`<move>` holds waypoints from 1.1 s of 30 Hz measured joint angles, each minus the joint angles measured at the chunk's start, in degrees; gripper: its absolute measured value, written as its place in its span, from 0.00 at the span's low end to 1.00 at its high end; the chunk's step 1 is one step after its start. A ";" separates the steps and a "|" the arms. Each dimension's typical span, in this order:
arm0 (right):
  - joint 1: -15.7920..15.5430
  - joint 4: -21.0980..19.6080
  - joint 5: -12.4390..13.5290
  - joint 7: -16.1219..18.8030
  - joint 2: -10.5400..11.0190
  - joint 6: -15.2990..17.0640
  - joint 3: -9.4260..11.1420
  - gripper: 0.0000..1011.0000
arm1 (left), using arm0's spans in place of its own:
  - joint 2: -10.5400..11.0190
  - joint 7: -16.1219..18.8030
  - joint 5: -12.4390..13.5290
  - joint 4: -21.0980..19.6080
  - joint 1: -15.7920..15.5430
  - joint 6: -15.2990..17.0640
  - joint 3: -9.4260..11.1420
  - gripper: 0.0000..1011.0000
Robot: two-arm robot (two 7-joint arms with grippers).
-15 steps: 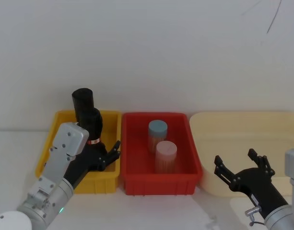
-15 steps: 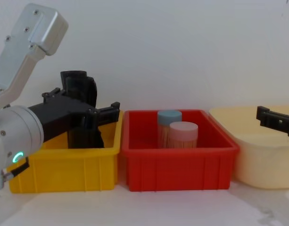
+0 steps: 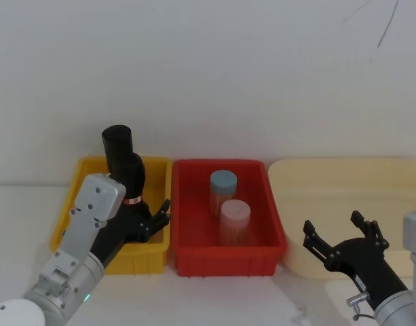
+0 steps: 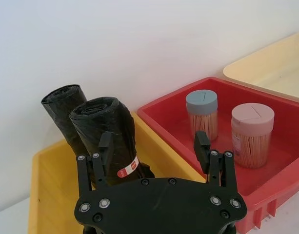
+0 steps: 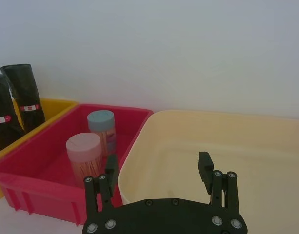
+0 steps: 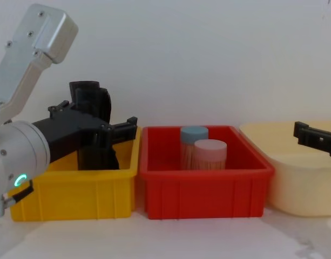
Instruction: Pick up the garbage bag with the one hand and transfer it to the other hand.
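black crinkled plastic marks your garbage bag (image 3: 131, 178). in the head view it stands leaning in the yellow bin (image 3: 85, 170), just in front of a second black roll (image 3: 117, 144), with a red-orange sticker (image 3: 131, 200) at mid-height. your left gripper (image 3: 150, 219) reaches into that bin at the bag's lower part, jaws apart and not clamped on it. beside it on the desk (image 3: 214, 299) sits the red bin (image 3: 224, 265), holding a blue-lidded jar (image 3: 223, 182) and a pink-lidded jar (image 3: 235, 212), then a cream tub (image 3: 343, 170). your right gripper (image 3: 333, 234) hovers at the tub's near edge, jaws spread and empty.

in the left wrist view, the bag rises between the two fingers, close against one and with a clear gap to the other. you cannot tell whether the near finger touches it.

in the chest view, your left gripper, with a green ring light (image 6: 19, 179) on its wrist, comes across the yellow bin from the left. both rolls stand behind its black fingers, well above the rim. your right gripper shows at the right edge, level with the cream tub's rim.

in the right wrist view, the open jaws hang over the tub's hollow. the two rolls stand well apart from them, at the yellow bin.
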 joint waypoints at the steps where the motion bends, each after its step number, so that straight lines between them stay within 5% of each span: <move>1: 0.00 0.00 0.00 0.00 0.00 0.00 0.00 0.99 | 0.00 0.00 0.00 0.00 0.00 0.00 0.00 0.99; 33: 0.00 0.00 0.00 0.00 0.00 0.00 0.00 0.99 | 0.00 0.00 0.00 0.00 0.00 0.00 0.00 0.99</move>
